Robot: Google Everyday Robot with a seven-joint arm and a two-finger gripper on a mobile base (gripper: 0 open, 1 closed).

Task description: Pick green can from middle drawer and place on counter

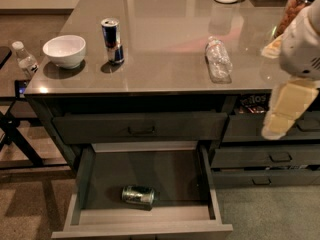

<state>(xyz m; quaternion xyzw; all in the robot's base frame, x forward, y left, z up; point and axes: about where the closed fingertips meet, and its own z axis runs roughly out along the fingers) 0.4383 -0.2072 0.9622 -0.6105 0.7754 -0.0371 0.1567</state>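
Here's the green can [138,195], lying on its side on the floor of the pulled-out middle drawer [170,174], close to the drawer's front wall. The worktop [165,49] sits above that drawer. The end effector [280,116] hangs up to the drawer's right; it's fully parted, and the can isn't in its hold.

I'd say a kitchen or office pantry: counter [165,34] over dark drawers [140,126], holding bowl [64,50], blue can [111,40], bottle [218,59], snack jar [295,9]; my gripper [285,109] hangs at the right edge.
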